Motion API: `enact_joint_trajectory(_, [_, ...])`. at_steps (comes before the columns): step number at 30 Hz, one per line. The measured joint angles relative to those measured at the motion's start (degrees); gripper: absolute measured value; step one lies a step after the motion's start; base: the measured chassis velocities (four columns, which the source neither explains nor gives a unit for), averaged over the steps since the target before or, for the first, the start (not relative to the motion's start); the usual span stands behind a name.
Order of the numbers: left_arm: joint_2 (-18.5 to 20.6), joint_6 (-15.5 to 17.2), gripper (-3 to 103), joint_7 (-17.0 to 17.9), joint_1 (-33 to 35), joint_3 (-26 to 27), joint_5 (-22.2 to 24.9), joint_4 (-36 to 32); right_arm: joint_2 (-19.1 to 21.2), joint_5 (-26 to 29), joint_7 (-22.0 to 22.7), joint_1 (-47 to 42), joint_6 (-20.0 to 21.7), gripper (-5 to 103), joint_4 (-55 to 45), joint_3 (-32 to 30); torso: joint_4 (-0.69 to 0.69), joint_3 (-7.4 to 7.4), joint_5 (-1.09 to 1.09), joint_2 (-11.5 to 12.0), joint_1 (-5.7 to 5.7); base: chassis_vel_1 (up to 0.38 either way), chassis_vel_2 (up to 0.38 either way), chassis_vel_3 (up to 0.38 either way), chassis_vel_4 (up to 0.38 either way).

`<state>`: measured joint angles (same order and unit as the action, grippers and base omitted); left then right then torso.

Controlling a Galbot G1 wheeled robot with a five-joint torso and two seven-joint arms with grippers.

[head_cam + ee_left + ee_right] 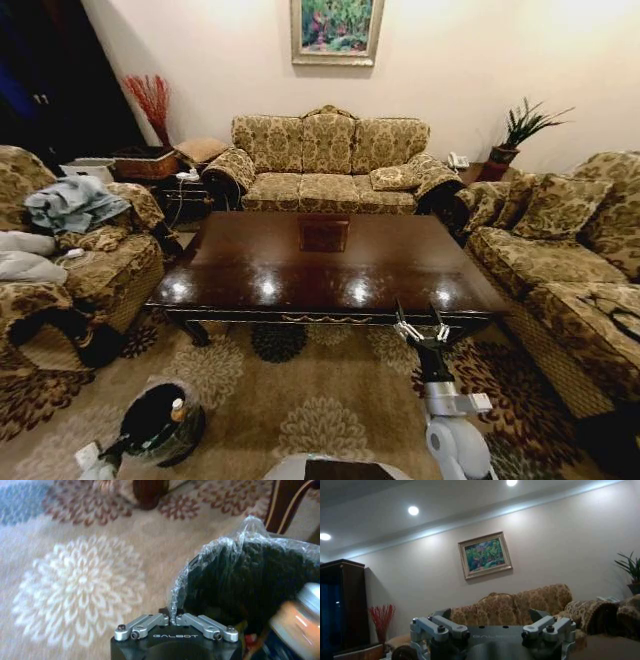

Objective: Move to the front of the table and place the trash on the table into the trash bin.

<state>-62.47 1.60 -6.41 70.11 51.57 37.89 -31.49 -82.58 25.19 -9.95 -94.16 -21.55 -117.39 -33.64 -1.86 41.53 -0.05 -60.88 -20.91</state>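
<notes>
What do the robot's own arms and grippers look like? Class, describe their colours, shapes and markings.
The right arm has rounded white and pale grey shells with a black wrist section. The right gripper is a dark body lettered GALBOT, carrying silver-grey metal linkage fingers with black bolts. The left gripper has the same dark GALBOT-lettered body and silver bolted linkages.

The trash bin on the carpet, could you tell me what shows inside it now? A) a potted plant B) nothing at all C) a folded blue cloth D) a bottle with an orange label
D: in the head view the trash bin holds a bottle, and the left wrist view shows its orange label beside the left pincer.
</notes>
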Motion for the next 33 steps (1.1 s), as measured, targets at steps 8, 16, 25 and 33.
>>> enact_joint_trajectory(8, [-2.4,1.3,2,2.5,-1.3,1.1,0.0,2.8,-0.1,0.5,-0.1,-0.9,-0.7,100,-0.1,-0.9,0.04,0.01,0.03,0.0,0.0,-0.05,-0.04,0.032,0.014])
enact_joint_trajectory(16, [-4.0,3.7,2,4.3,-0.5,1.8,2.7,-0.1,-0.1,1.1,-0.1,-1.1,-0.8,100,-0.2,-1.5,0.01,0.0,0.05,0.0,0.0,0.013,0.002,-0.005,-0.002])
enact_joint_trajectory(25, [-5.5,8.0,2,4.7,3.7,1.4,4.1,-7.5,-1.6,1.4,0.1,0.1,-0.6,100,0.5,-1.3,0.02,0.0,0.05,0.0,0.0,0.0,0.0,0.0,0.0])
enact_joint_trajectory(33, [-8.4,8.8,2,4.9,5.4,0.8,0.0,-9.2,-3.6,1.3,0.0,0.5,-1.9,100,1.9,-1.2,0.02,0.01,0.04,0.0,-0.01,0.0,0.0,0.0,0.0])
